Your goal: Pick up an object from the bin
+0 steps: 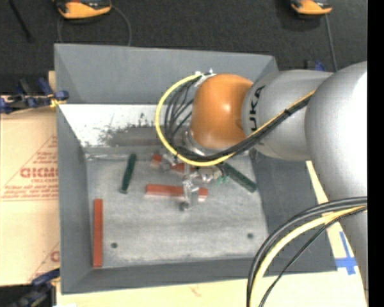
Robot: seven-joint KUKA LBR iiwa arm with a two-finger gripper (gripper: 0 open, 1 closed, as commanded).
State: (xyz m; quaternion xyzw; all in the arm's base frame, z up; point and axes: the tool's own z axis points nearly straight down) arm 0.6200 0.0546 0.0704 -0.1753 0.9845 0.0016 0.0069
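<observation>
Pincer (191, 196) sits low over the floor of the grey bin (179, 235), near the middle. Its metal tip is at the right end of a short reddish-brown bar (163, 190) that lies flat and runs roughly left to right. Whether the pincer is spread or pressed together I cannot tell, since the wrist above hides much of it, and nothing can be seen pinched in it. A small red piece (203, 194) lies just to its right, touching or nearly so.

Judging by how close it is, the reddish-brown bar is the likeliest pick. It lies on open floor, apart from its neighbours, so there is room to close on it.

Just above the pincer, two more small red bits (159, 160) lie partly under the wrist. A dark green stick (127, 173) lies tilted to the left, well apart from the bar. Another green stick (242, 179) pokes out from under the arm on the right. A long red stick (97, 232) lies along the foot of the left wall, far from the pincer and awkward to grasp there.

The orange cover (219, 110) and yellow-edged cables (163, 107) ride on the wrist, with the grey arm (320, 120) reaching in behind.
</observation>
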